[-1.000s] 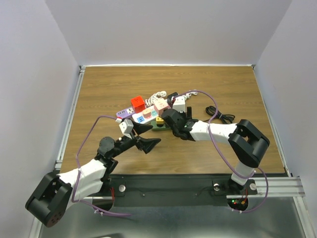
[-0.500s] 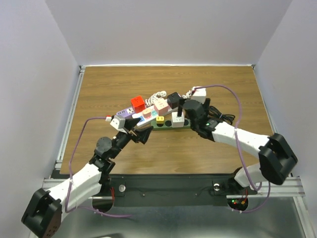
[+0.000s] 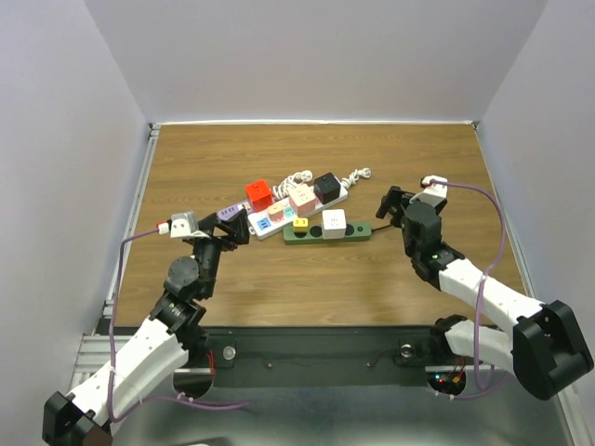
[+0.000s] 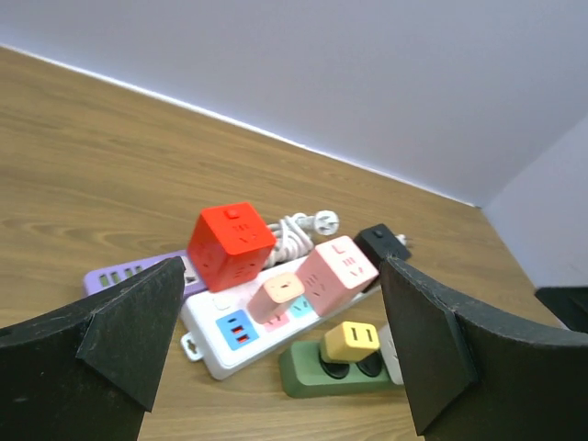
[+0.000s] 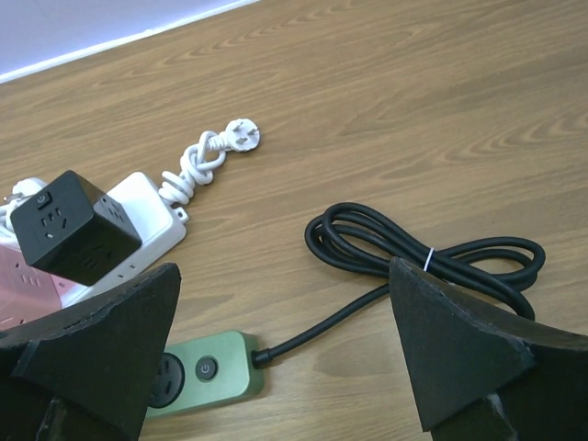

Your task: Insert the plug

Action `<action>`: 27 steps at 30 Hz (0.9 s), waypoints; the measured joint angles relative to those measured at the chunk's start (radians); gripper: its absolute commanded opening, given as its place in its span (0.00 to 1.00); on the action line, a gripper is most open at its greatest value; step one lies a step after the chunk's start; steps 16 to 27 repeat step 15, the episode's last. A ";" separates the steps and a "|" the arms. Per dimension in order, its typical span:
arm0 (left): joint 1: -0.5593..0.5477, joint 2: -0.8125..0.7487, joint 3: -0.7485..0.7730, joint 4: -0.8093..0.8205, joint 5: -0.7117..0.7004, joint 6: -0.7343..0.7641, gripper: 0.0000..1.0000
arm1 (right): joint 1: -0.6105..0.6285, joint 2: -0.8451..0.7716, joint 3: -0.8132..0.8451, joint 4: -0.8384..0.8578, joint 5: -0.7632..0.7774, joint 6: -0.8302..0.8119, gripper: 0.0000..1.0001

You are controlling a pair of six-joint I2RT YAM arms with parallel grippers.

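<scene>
White, boxy plug point(image 3: 333, 220), seated upright in green strip point(image 3: 358, 229), at 3 o'clock of yellow cube point(image 3: 300, 223). Three strips: green, white point(image 3: 279, 216), purple point(image 3: 232, 213). Six cubes counting plug: yellow, red point(image 3: 258, 194), pink point(image 3: 302, 197), black point(image 3: 326, 187), peach point(image 4: 278, 296). Left gripper point(image 3: 231, 232) at 9 o'clock of strips, right gripper point(image 3: 390, 203) at 3 o'clock. Both spread wide, empty.

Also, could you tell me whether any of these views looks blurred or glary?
Top external: evenly lit, sharp, no glare on the table. Left wrist: red cube crisp, its fingers dark, featureless. Right wrist: black cable crisp, fingers equally dark.
</scene>
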 measured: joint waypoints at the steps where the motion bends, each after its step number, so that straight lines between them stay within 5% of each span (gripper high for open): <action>1: 0.000 0.006 0.005 -0.008 -0.013 -0.003 0.99 | -0.005 -0.002 -0.007 0.006 -0.004 0.000 1.00; 15: 0.000 0.124 0.097 -0.133 -0.169 -0.016 0.96 | -0.061 -0.095 -0.092 0.081 -0.028 0.010 1.00; 27: 0.000 0.124 0.097 -0.133 -0.169 -0.016 0.96 | -0.061 -0.095 -0.092 0.081 -0.028 0.010 1.00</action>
